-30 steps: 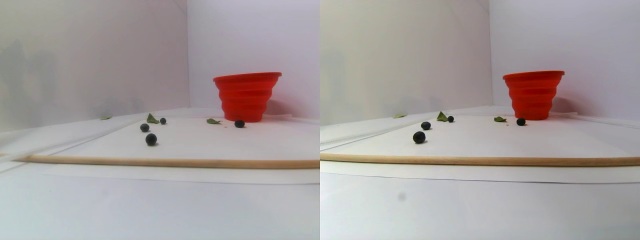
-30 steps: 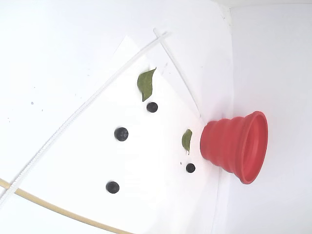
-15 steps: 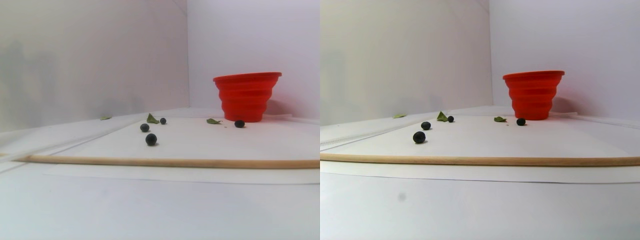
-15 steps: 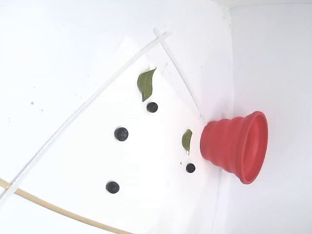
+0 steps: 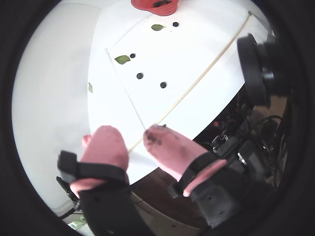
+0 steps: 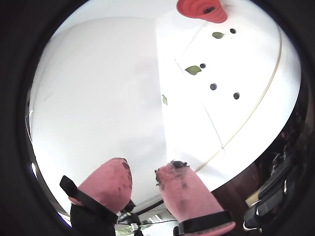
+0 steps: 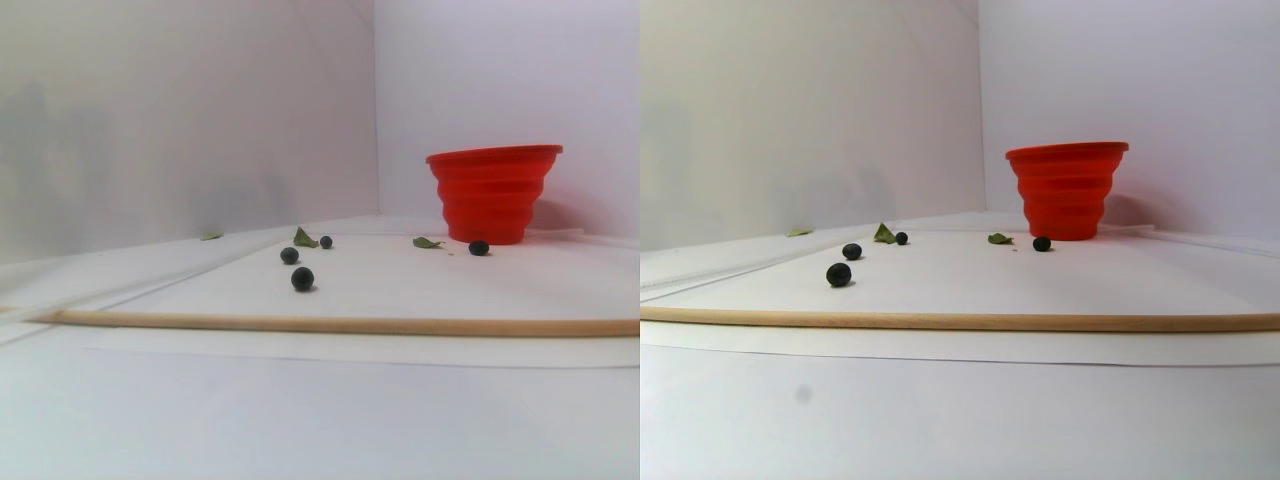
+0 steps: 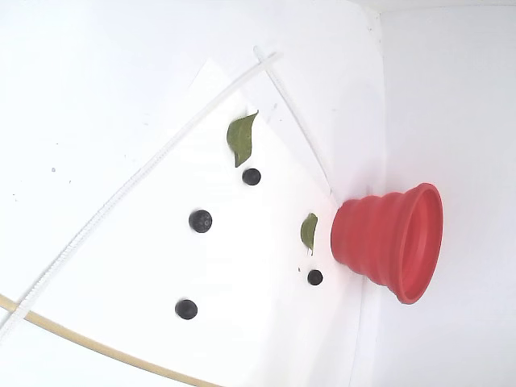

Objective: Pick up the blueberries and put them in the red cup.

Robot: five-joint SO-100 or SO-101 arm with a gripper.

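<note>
No change is seen across the last second: four small near-black blueberries lie scattered on white paper at centre frame, beside the ribbed red cup at right. The pink-tipped gripper is held apart, empty, at the wrist view's bottom; picking is judged already begun.

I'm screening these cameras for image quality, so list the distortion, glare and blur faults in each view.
Both wrist views: heavy fisheye with a black circular border, bending the wooden stick; the pink fingertips are soft. Stereo pair view: soft and hazy; a faint shadow sits beside the red cup. Fixed view: lying on its side and overexposed, so the white table is washed out, though the blueberries stay crisp.
</note>
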